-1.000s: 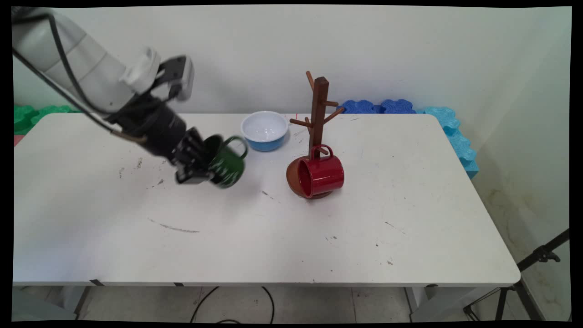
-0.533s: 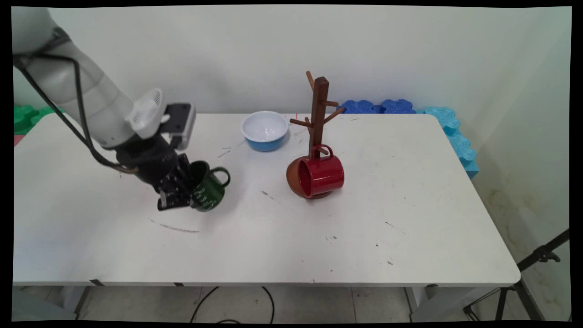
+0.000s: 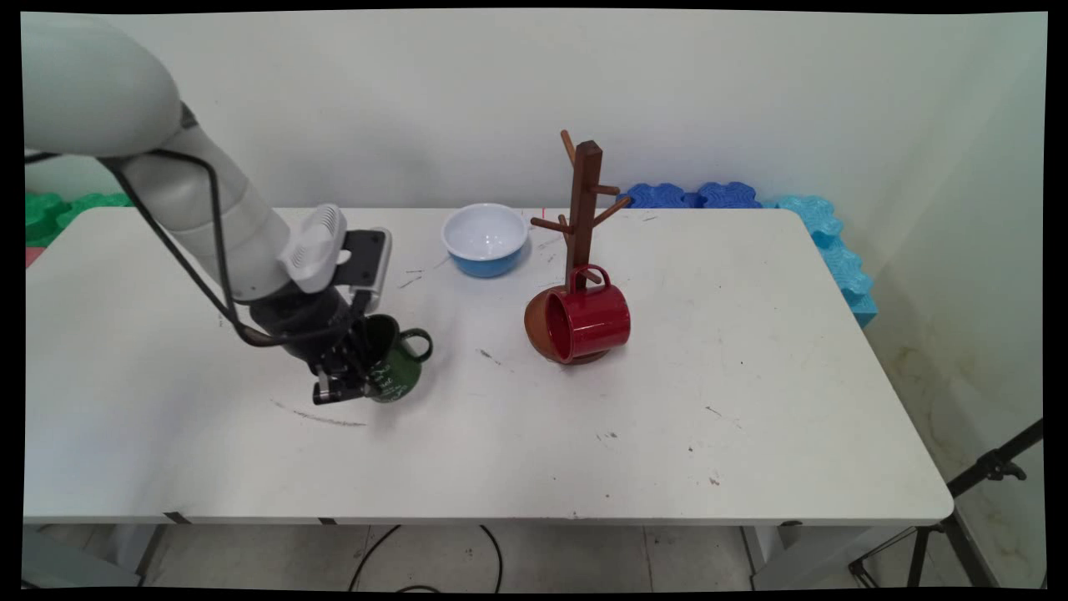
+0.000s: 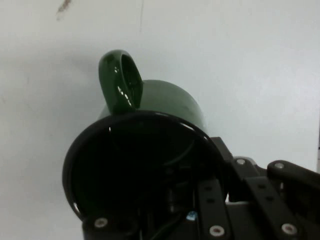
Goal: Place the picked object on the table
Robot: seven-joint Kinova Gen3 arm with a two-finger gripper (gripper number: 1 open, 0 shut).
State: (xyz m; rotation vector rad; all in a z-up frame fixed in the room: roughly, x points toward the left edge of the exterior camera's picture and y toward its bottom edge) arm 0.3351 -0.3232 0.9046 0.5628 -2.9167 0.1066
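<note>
Dark green glossy ceramic mug (image 3: 390, 367) w/ a loop handle sits at the left-centre of the white table (image 3: 751, 351), tilted, mouth facing up-left toward the arm, handle pointing right. Its base is at or just above the tabletop; contact can't be made out from the main view. Black two-finger gripper (image 3: 349, 376) is clamped on the mug's rim: one finger inside the mouth, the other outside the wall. Hand view shows the same mug (image 4: 150, 130) from the open end, dark interior, handle up and to the left, black linkage crossing the lower right of the rim. A thin dark scuff mark (image 3: 321, 416) lies on the table just in front-left of the gripper.

Further right, near the back edge: small round bowl, blue outside, white inside (image 3: 485, 238), upright, well apart from the green mug. Right of that, brown wooden mug tree w/ pegs on a round base (image 3: 583, 200). Red glossy mug (image 3: 586, 320) hangs sideways by its handle on a low peg, mouth facing left, body in front of the base. Blue foam blocks (image 3: 751, 200) behind the table's far right corner.
</note>
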